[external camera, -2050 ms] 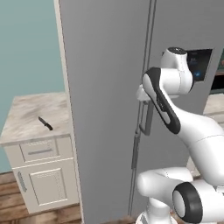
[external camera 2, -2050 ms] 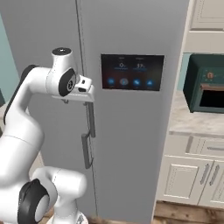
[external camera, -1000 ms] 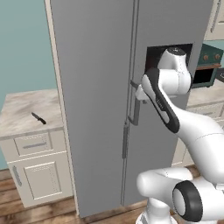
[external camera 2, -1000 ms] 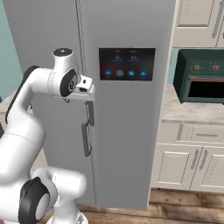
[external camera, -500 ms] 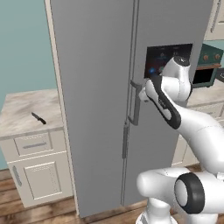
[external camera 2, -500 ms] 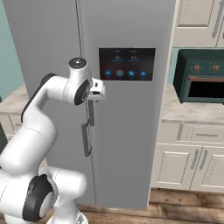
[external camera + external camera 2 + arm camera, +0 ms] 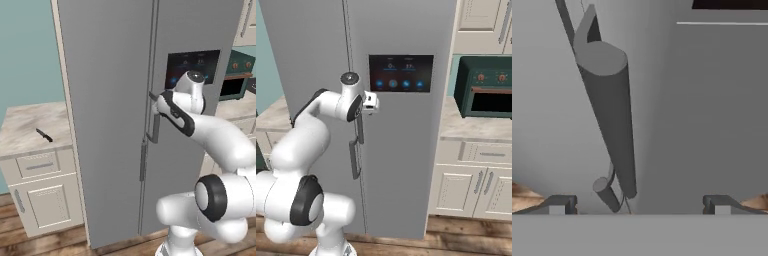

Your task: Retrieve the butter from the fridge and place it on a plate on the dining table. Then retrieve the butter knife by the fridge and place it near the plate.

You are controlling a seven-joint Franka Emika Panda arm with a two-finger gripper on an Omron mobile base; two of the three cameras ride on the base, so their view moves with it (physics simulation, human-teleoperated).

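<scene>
Gripper jaws stood wide apart with nothing between them, pointed at the fridge door handle, which ran up between the two fingertips without touching either. Fridge doors were shut. Left of the fridge, the butter knife lay on the marble counter of the drawer cabinet.

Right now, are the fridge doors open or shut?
Shut. Both doors of the fridge sit flush, with only a thin seam between them; the open claw faces a handle.
</scene>
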